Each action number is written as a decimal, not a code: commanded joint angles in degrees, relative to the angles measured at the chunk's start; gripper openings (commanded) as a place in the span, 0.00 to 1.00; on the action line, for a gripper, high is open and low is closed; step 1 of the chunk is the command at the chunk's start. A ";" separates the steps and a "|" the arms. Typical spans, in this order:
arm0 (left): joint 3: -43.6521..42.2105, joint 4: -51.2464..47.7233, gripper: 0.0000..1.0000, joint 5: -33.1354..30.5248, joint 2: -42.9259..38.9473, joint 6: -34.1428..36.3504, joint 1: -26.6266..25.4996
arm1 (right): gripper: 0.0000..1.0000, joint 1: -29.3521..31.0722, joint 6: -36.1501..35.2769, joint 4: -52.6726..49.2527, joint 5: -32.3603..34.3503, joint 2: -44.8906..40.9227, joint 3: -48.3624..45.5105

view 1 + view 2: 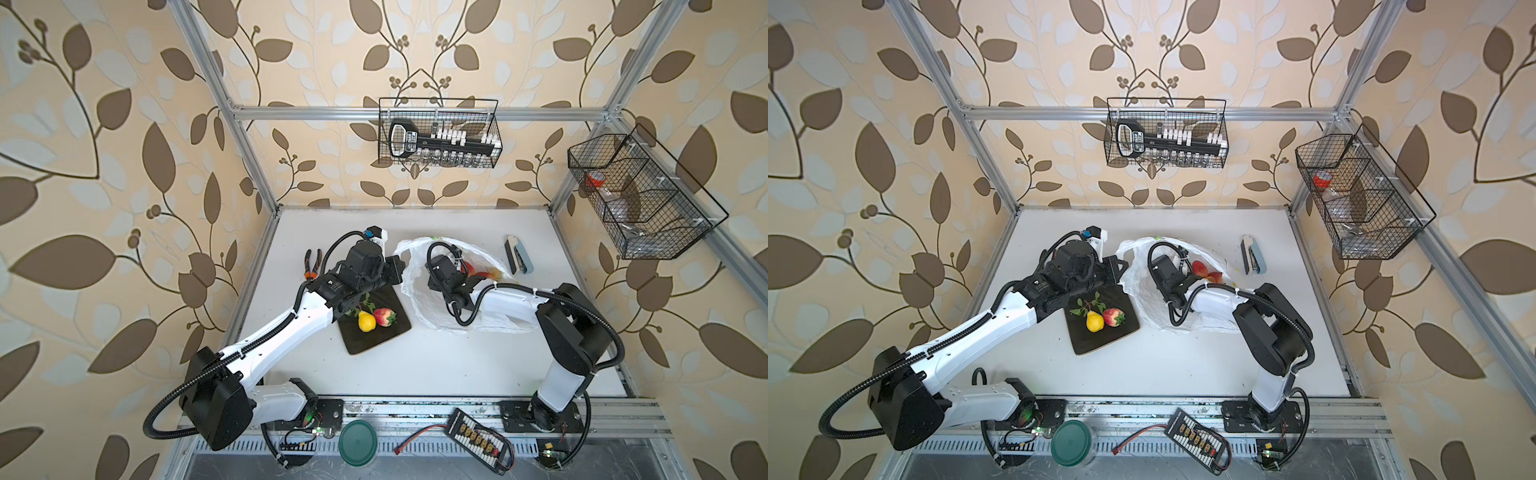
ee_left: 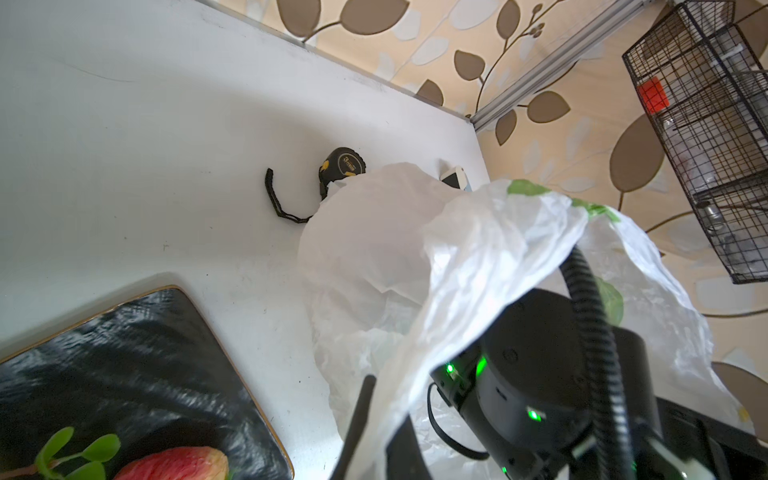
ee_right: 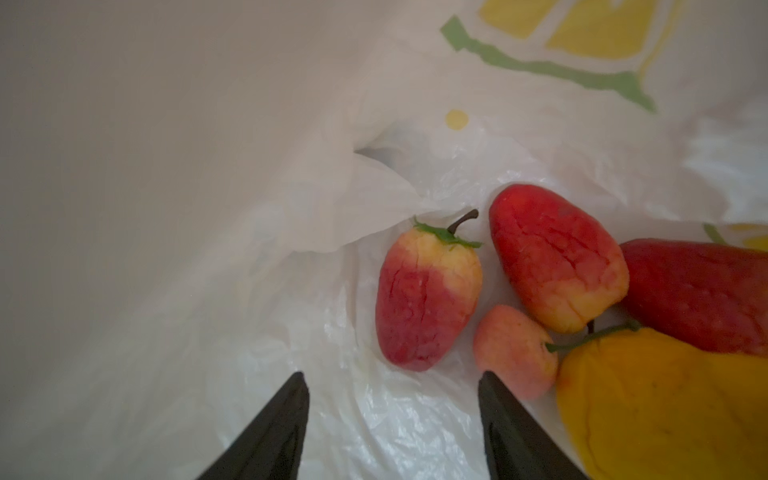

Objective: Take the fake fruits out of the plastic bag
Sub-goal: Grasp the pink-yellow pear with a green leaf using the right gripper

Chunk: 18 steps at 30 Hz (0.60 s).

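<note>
In a top view, two fruits (image 1: 366, 321) sit on the tray (image 1: 374, 343), and the left claw (image 1: 398, 272) looks clenched on the bag (image 1: 415, 299) rim. Left wrist: the bag mouth is held up. Right wrist: the right claw (image 3: 392, 399), released and empty, faces five fruits inside. Next move, likely: advance and close on the nearest strawberry (image 3: 428, 295).

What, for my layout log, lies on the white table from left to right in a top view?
Orange-handled black pliers → black square gold-rimmed plate, bearing a yellow toy pear then a red toy strawberry → white crinkly plastic bag → blue-grey stapler.
</note>
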 commanded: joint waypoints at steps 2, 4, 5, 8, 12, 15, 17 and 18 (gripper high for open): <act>-1.00 1.97 0.00 2.69 -1.34 1.58 -1.51 | 0.67 -2.11 0.97 2.75 -0.49 1.97 1.45; -1.11 2.07 0.00 2.95 -1.15 1.64 -2.02 | 0.67 -2.82 1.29 3.13 -0.64 2.83 1.67; -1.06 2.07 0.00 3.00 -1.06 1.57 -2.25 | 0.68 -3.08 1.35 3.23 -0.63 3.13 1.90; -0.91 2.07 0.00 3.04 -0.84 1.57 -2.66 | 0.69 -3.93 1.25 3.39 -0.81 4.63 2.69; -0.76 2.07 0.00 3.06 -0.72 1.58 -3.10 | 0.71 -5.12 1.56 3.55 -0.94 6.63 3.40; -0.68 2.07 0.00 3.20 -0.54 1.43 -3.45 | 0.70 -5.95 0.90 4.47 -1.32 7.78 3.69; -0.65 2.07 0.00 3.26 -0.45 1.41 -3.63 | 0.68 -6.30 0.24 4.82 -1.57 8.51 4.18; -0.69 1.99 0.00 3.14 -0.36 1.42 -3.74 | 0.68 -6.60 -0.11 4.97 -1.99 9.06 4.39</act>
